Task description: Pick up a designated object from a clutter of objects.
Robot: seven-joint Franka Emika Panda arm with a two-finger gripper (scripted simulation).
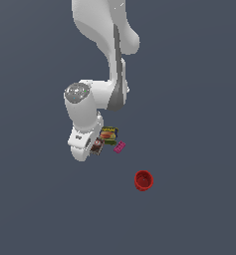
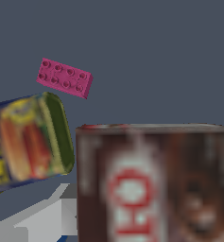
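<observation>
Filling the wrist view, the dark brown box sits by the fingers, their state indiscernible; green-yellow packet just beside.

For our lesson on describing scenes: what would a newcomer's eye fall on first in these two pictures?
In the exterior view, the big white robot arm reaches down over a small huddle of items, with a red cup standing apart toward the exterior view's right. In the wrist view, the dark brown box looms blurred and close, beside the green-yellow packet and a pink studded brick.
</observation>
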